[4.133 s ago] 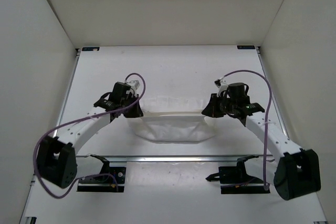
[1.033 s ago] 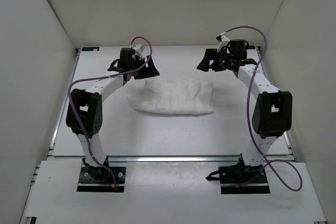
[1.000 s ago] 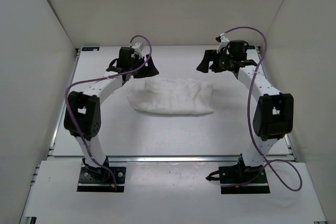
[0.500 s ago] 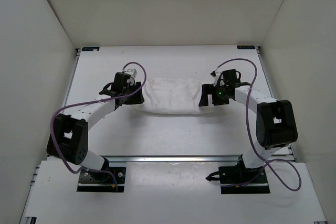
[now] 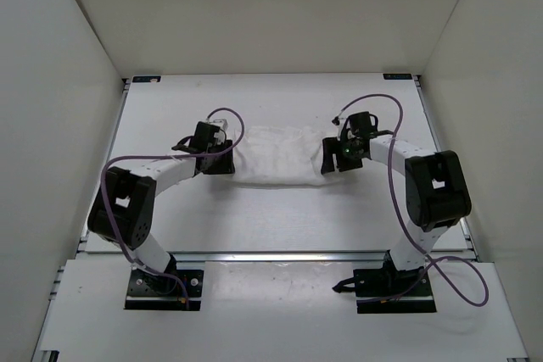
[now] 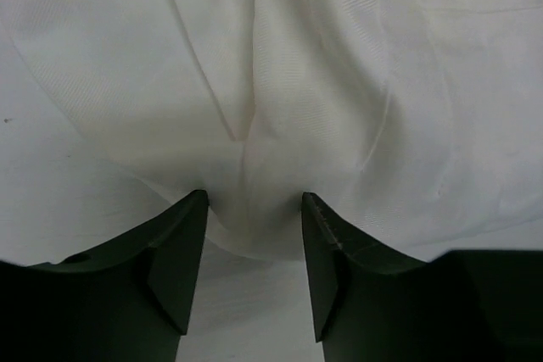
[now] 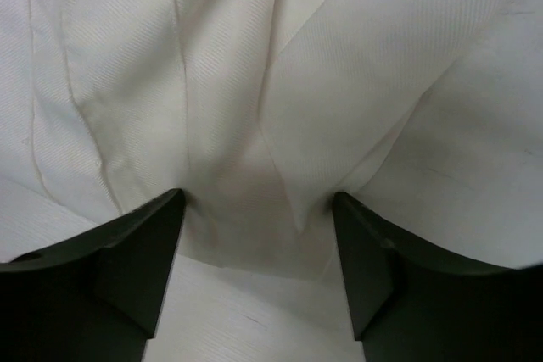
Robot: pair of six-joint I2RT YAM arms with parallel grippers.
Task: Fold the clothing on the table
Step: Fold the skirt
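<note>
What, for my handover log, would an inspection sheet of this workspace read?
Surface: matte white table, aluminium-framed.
Job's things: white clothing lies wrinkled mid-table, between both arms.
Clutter: nothing seen.
End effectors: left end effector and right end effector open, each with its fingers either side of a garment edge.
Cables: purple cables loop above both wrists, off the cloth.
Surroundings: white enclosure walls on three sides.

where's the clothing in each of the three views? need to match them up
Top external: the clothing lies centre frame, between the left gripper and right gripper.
Left wrist: clothing fills the upper frame, its edge between the open jaws.
Right wrist: clothing likewise fills the upper frame, edge between the open jaws.
Shared landmark: the bare table, seen below the clothing's edge in both wrist views.
</note>
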